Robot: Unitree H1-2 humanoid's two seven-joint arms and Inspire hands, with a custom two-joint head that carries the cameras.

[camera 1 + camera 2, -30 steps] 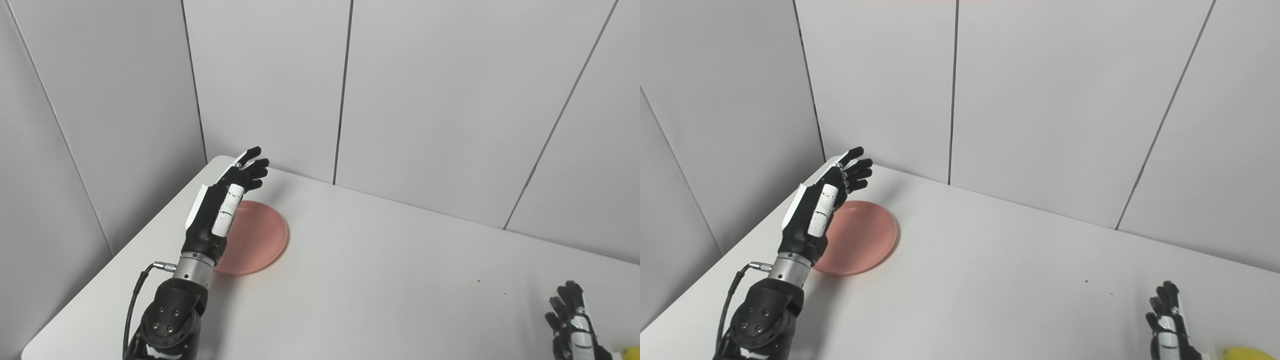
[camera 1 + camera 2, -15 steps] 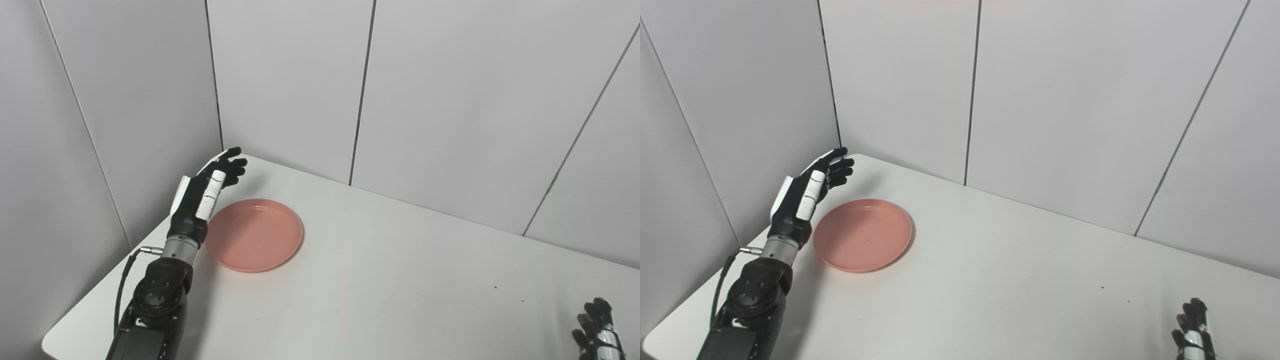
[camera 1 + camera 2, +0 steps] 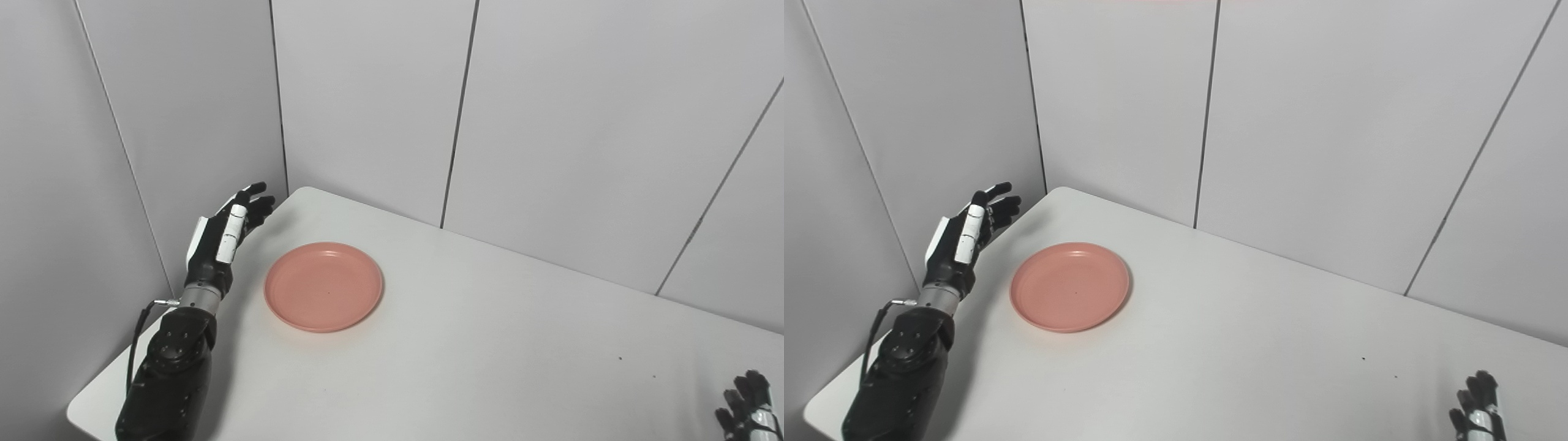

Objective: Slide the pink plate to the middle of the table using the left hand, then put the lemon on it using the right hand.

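Left and right eye views of the white table point(image 3: 490, 343) at the approach stage. The pink plate point(image 3: 323, 286) lies flat toward the table's 10 o'clock corner, empty and well short of the middle. The left hand point(image 3: 223, 236) is raised at the plate's 9 o'clock, clear of the rim, fingers extended and apart, holding nothing. One second ago this hand overlapped the plate's near-left portion; it now stands beside it with a strip of bare table between them. The whole scene has also shifted in frame, so the head cameras have moved, and the plate itself appears not to have been displaced. The hand is thus probably placed behind the rim for a push toward 3 o'clock; the slide is not yet begun. The right hand point(image 3: 1477, 409) shows only its fingertips at the 5 o'clock edge; its state cannot be judged. The lemon is out of view.
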